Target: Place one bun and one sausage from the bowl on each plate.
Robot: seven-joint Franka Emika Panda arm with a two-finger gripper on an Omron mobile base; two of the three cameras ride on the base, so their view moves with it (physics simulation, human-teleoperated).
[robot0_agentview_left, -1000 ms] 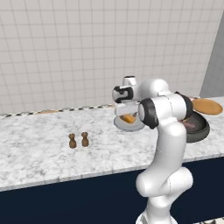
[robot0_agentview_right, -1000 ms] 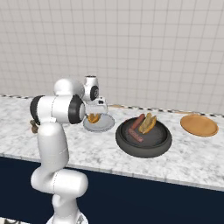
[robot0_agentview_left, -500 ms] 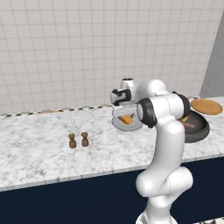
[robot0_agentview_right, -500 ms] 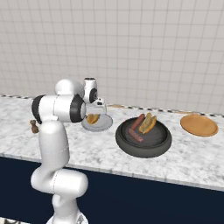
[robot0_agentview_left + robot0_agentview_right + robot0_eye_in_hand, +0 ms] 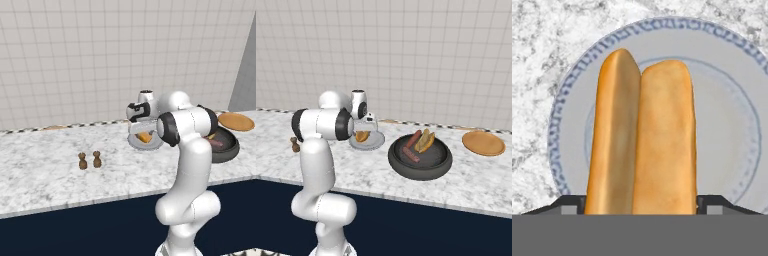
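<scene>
1. On the marble tabletop (image 5: 466, 180), the light grey plate (image 5: 375, 142) sits left of the dark bowl (image 5: 420, 159) in the right base view, with the orange-brown plate (image 5: 483, 143) further right and well apart.
2. Above the grey plate hangs the gripper (image 5: 367, 131), pointed down at it.
3. One bun (image 5: 643, 137) lies on that plate; in the hand view it runs lengthwise up from between the fingers (image 5: 566, 204), its split facing the camera.
4. The fingers stand wide, one tip showing at each side of the bun's near end. Whether they touch the bun cannot be told.
5. Inside the bowl lie a second bun (image 5: 426, 140) and two sausages (image 5: 410, 154), the bun beside one of them near the far rim.
6. The orange-brown plate carries nothing.
7. Two small brown shakers (image 5: 90, 160) stand together on the tabletop, left of the grey plate in the left base view.
</scene>
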